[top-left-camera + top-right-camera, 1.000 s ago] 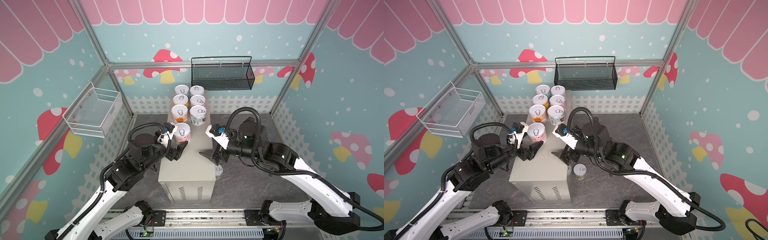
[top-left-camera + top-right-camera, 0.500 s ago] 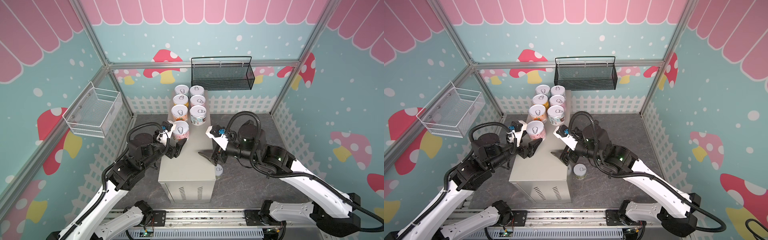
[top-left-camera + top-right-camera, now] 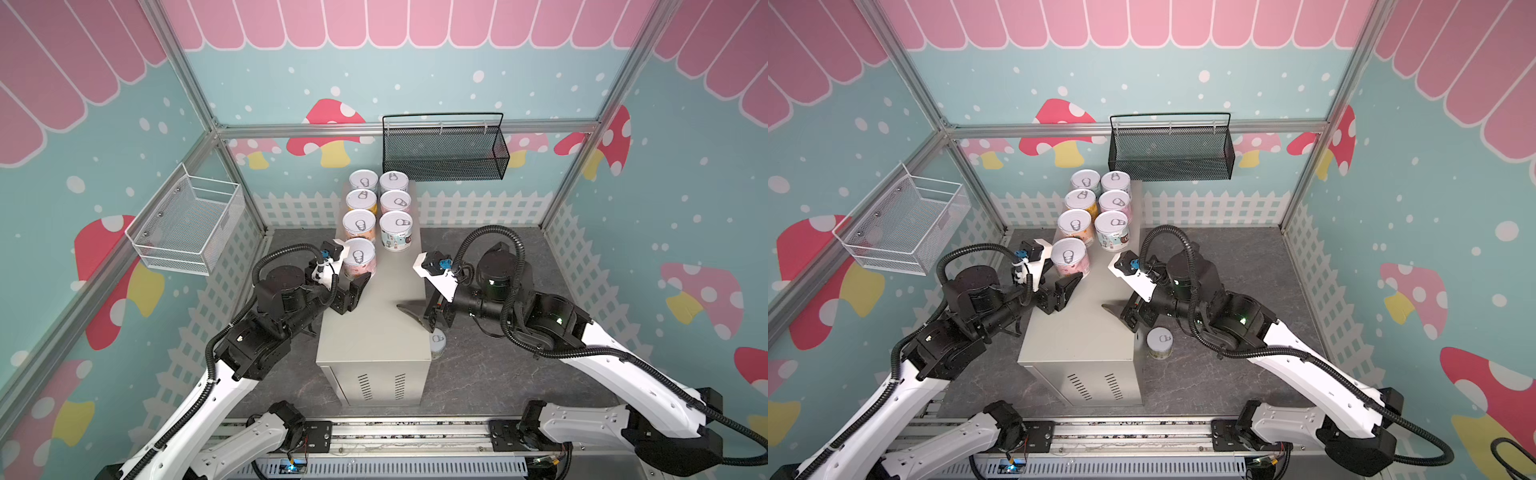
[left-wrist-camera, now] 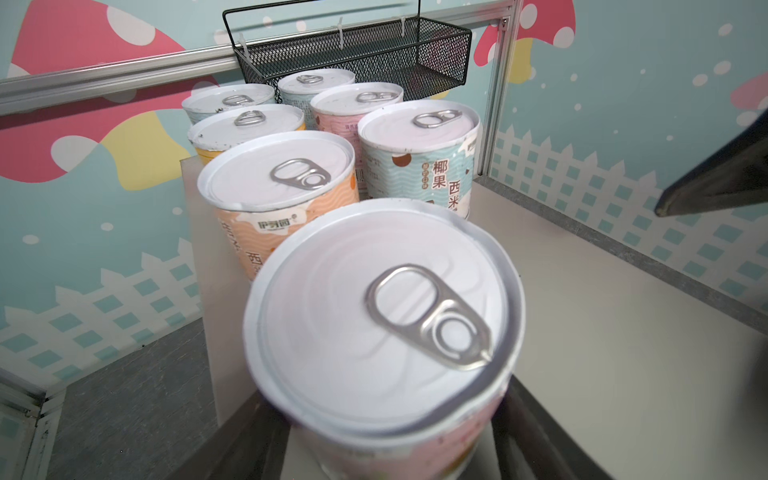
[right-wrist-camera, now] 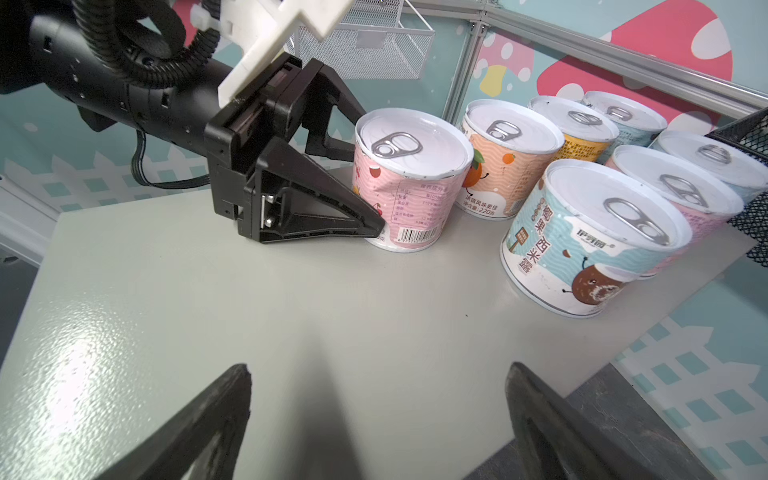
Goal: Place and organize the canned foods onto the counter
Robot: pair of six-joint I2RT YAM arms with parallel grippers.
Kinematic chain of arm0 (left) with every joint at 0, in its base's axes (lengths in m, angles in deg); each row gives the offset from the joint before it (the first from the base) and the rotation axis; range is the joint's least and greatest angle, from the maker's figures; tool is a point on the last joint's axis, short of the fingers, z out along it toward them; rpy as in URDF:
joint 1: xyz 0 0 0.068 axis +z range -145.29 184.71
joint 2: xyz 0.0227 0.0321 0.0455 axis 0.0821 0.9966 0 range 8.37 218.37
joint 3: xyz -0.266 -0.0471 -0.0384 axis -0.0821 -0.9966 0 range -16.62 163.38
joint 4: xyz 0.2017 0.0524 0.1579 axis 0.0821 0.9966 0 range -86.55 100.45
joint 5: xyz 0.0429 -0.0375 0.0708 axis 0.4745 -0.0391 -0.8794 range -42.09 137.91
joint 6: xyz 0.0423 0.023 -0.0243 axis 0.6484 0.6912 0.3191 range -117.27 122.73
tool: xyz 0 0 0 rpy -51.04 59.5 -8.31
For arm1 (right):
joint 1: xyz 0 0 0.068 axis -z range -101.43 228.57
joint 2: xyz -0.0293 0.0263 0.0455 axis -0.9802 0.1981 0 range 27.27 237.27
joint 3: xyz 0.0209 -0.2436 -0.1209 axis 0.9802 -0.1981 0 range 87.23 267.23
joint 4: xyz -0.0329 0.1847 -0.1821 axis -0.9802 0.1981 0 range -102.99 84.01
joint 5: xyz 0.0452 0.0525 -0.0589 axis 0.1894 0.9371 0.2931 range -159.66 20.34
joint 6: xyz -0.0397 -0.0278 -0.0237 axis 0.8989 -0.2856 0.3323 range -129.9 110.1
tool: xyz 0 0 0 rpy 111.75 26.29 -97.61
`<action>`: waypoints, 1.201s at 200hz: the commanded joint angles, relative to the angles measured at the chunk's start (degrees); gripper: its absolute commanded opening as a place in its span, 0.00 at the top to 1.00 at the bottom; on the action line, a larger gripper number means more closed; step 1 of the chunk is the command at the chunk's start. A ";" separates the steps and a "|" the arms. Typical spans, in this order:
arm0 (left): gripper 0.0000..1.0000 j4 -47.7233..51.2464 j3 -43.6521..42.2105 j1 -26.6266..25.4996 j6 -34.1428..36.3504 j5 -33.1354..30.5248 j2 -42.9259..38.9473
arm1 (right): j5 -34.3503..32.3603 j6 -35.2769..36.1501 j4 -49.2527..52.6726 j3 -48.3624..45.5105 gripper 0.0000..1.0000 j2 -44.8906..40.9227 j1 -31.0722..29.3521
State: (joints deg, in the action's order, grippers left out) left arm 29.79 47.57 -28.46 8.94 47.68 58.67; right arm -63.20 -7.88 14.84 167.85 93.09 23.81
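Several cans stand in two rows at the far end of the beige counter (image 3: 374, 332) (image 3: 1084, 332). Nearest in the left row is a pink can (image 3: 358, 262) (image 3: 1069, 259) (image 4: 382, 316) (image 5: 409, 178), upright on the counter top. My left gripper (image 3: 351, 276) (image 3: 1061, 276) (image 4: 382, 449) (image 5: 368, 191) is shut on it, one finger on each side. My right gripper (image 3: 415, 318) (image 3: 1121, 318) (image 5: 379, 370) hangs open over the counter's right edge with nothing between its fingers. One more can (image 3: 436, 343) (image 3: 1159, 340) stands on the floor right of the counter, below the right gripper.
A black mesh basket (image 3: 442, 151) hangs on the back wall just behind the far cans. A white wire basket (image 3: 187, 224) is fixed to the left wall. A blue can (image 5: 590, 237) stands closest to the right gripper. The counter's near half (image 5: 291, 311) is bare.
The left gripper's jaws have closed in on the pink can, which shifted slightly left. The right arm has barely moved and stays open.
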 commanded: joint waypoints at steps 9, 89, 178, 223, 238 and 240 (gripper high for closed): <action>0.26 -0.33 -1.14 0.75 0.23 0.23 -0.07 | 0.67 -0.09 -1.47 -0.93 0.03 -0.78 -0.21; 0.26 -0.86 -1.15 1.38 -0.06 1.28 1.19 | 2.43 -0.28 -1.82 -1.64 0.04 -0.78 -0.26; 0.26 -2.22 -2.47 2.13 -0.15 1.45 1.64 | 2.68 -0.88 -2.43 -2.51 0.05 -1.57 -0.24; 0.26 -2.77 -2.96 2.85 -0.42 1.55 1.47 | 3.07 -1.04 -2.52 -1.97 0.05 -1.19 -0.26; 0.26 -2.95 -3.14 3.12 -0.51 1.55 1.44 | 3.21 -1.14 -2.46 -1.89 0.05 -0.89 -0.25; 0.26 -2.96 -3.15 3.18 -0.51 1.57 1.44 | 3.23 -1.14 -2.44 -1.87 0.05 -0.88 -0.23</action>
State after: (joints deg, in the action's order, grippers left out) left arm 25.16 45.99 -26.07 7.89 49.21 59.90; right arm -61.00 -8.73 13.51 165.53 92.32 23.81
